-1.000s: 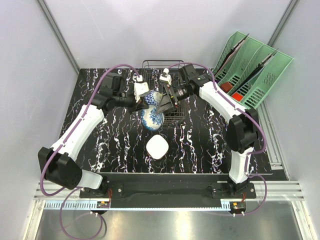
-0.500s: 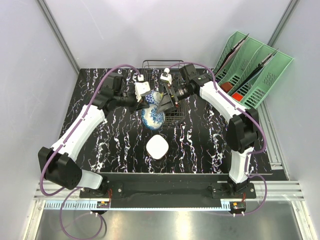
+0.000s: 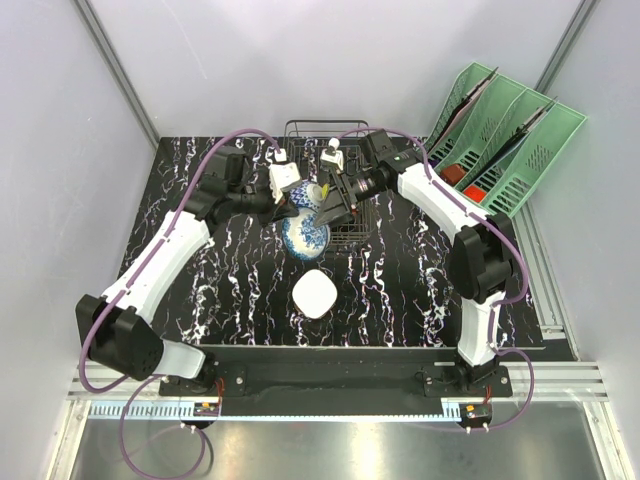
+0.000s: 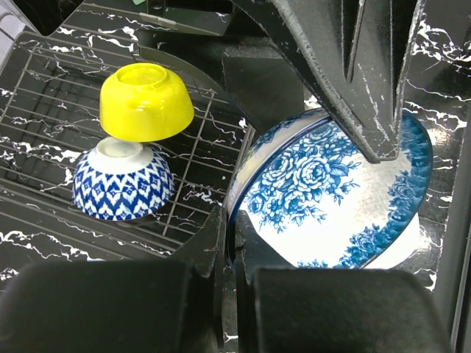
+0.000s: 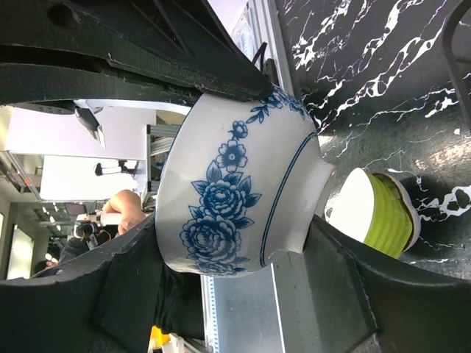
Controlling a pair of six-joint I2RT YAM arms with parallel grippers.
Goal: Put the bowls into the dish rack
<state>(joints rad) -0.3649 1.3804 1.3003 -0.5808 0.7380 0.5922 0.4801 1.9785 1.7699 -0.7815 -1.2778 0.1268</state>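
On the left, the left gripper (image 4: 229,235) is pinched tight on the rim of the white ceramic bowl painted with blue roses (image 4: 324,198). One finger sits inside the wall and one outside. The bowl hangs tipped on its edge, clear of the black marble-patterned table (image 3: 220,280), just beside the near left corner of the dark wire dish rack (image 3: 350,225).

I judge this bowl stiff, glazed and slick, of modest weight, and quick to chip if it knocks the wire. A narrow rim pinch like this one can let it swing or slide. I would rather take it across the wall a little below the lip, or across the whole body.

Nearer me on the table waits a plain white bowl (image 3: 315,296), untouched.

Further right, the right gripper (image 3: 328,208) stands about three-quarters open, its jaws on either side of the same held bowl. In its wrist view one finger lies against the bowl's outside near the rim. I cannot tell whether the other finger bears on the bowl, so I would not count this as a second grip.

Inside the rack a yellow bowl (image 4: 146,101) stands on its side next to a blue-and-white lattice-patterned bowl (image 4: 121,182), also on its side.
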